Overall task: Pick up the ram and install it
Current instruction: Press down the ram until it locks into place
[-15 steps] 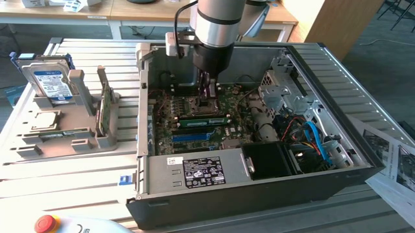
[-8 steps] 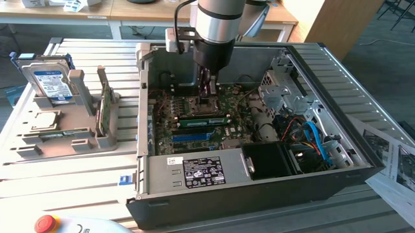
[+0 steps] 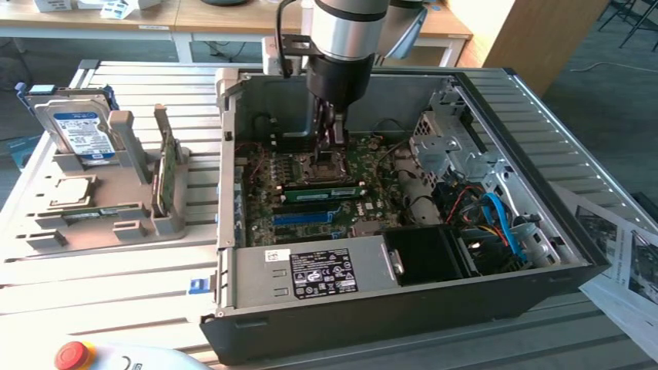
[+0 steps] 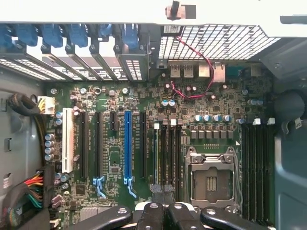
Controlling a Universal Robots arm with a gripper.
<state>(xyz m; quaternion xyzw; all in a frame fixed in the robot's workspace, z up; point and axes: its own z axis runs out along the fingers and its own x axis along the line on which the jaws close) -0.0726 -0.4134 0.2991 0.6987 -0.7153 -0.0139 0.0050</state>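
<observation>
The ram (image 3: 323,192), a narrow green stick, stands on edge in a slot of the motherboard (image 3: 308,166), just in front of the CPU socket (image 3: 327,163). In the wrist view the ram (image 4: 157,155) appears as a thin edge in the slot nearest the blue slot side of the socket (image 4: 211,179). My gripper (image 3: 331,141) hangs inside the open computer case, above the socket and a little apart from the ram. Its fingers (image 4: 151,213) are shut together with nothing visible between them.
A long blue slot (image 3: 308,218) lies beside the ram. Cables and a drive cage (image 3: 448,142) crowd the case at the exterior view's right. On the exterior view's left, a grey holder (image 3: 103,204) carries a hard drive (image 3: 77,131) and an upright green card (image 3: 165,173).
</observation>
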